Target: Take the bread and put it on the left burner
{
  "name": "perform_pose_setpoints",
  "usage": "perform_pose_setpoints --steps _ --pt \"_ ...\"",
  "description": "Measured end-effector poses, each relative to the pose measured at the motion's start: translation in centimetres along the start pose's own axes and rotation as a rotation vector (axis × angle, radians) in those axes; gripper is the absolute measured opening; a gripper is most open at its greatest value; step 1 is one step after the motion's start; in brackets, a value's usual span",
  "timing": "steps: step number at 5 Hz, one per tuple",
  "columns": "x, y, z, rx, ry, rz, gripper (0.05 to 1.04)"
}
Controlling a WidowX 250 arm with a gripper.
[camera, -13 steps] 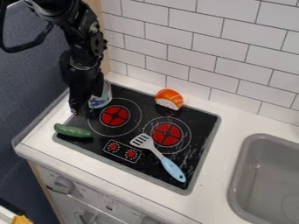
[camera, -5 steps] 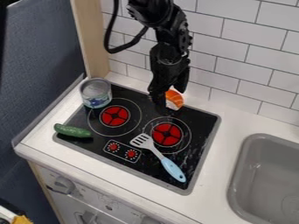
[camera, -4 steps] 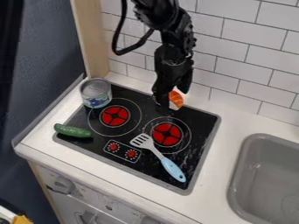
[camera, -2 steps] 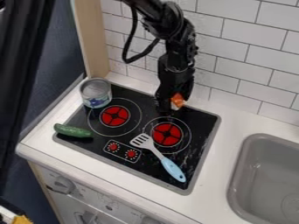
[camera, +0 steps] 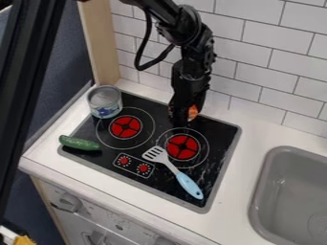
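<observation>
The arm (camera: 195,45) partly hides the bread (camera: 192,112); the edge crops the sink (camera: 271,184).

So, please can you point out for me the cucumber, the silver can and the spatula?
Cucumber (camera: 79,143): camera view, middle of its body.
Silver can (camera: 105,102): camera view, its side.
Spatula (camera: 189,185): camera view, its blue handle.

Stove: viewed from high above its near side, at a steep downward slant; its whole top fits in the camera view (camera: 222,139).
Tiled wall: the lens faces this far side, turned so that the tile rows run obliquely down to the right (camera: 268,52).
Sink: at the right, cut by the frame's edge (camera: 256,203).
Cabinet front: at the near left, seen sharply from above (camera: 112,210).
Counter: close enough that only part of its length fits (camera: 256,127).
</observation>
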State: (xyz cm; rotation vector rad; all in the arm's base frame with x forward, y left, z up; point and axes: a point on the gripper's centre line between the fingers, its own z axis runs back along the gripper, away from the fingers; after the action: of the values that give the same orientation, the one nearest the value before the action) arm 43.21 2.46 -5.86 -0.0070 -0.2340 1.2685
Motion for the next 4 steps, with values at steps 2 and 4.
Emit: perform_pose_setpoints --steps 2,4 --pt "-0.2 0.8 1.0 0.012 0.011 0.018 0.578" --pt "-2.6 1.6 5.7 -0.046 0.006 -0.007 0.578"
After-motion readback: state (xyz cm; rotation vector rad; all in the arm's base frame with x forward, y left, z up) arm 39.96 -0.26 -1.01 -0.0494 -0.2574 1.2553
